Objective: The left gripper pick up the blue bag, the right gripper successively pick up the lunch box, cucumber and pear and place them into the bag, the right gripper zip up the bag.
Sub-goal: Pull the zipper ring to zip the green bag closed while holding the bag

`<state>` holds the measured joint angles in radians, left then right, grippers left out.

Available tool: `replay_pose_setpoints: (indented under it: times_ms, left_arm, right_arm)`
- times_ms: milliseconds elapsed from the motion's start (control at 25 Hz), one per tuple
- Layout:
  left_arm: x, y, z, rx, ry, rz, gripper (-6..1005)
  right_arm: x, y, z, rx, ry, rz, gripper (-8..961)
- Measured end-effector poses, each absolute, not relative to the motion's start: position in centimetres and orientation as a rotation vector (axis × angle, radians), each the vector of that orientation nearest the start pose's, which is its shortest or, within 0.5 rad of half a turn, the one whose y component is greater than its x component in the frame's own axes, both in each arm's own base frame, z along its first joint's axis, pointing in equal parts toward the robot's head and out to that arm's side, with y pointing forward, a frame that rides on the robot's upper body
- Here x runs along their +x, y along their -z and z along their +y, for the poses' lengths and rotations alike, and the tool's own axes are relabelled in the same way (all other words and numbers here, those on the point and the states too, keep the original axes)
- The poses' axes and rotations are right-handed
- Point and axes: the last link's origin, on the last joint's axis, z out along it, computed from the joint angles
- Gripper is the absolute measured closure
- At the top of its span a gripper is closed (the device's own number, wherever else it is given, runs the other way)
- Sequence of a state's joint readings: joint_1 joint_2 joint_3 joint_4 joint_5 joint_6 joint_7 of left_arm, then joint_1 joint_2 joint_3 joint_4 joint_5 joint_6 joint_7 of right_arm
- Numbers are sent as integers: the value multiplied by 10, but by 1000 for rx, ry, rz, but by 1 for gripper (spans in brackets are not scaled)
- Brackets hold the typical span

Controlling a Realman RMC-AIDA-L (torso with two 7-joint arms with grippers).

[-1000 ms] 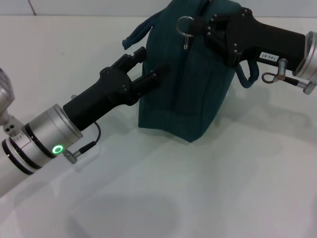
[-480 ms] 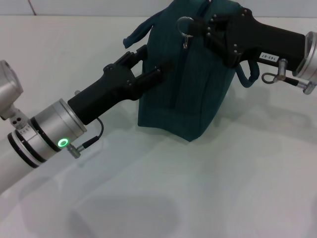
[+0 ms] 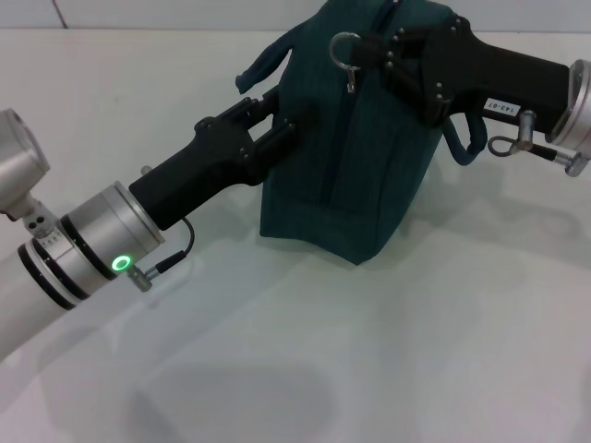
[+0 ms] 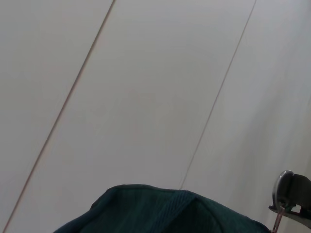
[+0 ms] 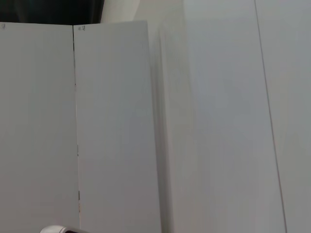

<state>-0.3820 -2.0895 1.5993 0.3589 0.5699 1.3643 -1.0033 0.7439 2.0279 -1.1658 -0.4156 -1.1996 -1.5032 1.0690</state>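
One bag (image 3: 355,166), two hands (apparently touching)

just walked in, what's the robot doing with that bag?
Both arms are on the blue bag, which stands upright on the white table. The left gripper presses against the bag's side, under a strap. The right gripper is at the top by the zipper's metal ring pull. No lunch box, cucumber or pear is visible outside the bag, so this looks like the zipping stage.
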Motion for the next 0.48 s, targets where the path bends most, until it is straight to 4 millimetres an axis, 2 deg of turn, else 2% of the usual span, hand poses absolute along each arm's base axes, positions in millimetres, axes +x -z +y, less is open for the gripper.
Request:
replay_pose_setpoints:
  times_ms: [40,280,400,480]
  left_arm:
    - [-244,48,306,-2197,1321,-757,309]
    - [-244,46,306,-2192,1326,-752,538]
    - [-244,46,306,-2192,1327,-751,748]
    - [-243,46,306,-2194,1327,-749,774]
  right_arm:
    - [145,14,375,-2616,-1256,123,946]
    - [145,14,376,-2613,-1250,128,946]
    - [145,14,376,-2612,-1249,128,946]
    - [145,14,377,-2610,-1249,129,946]
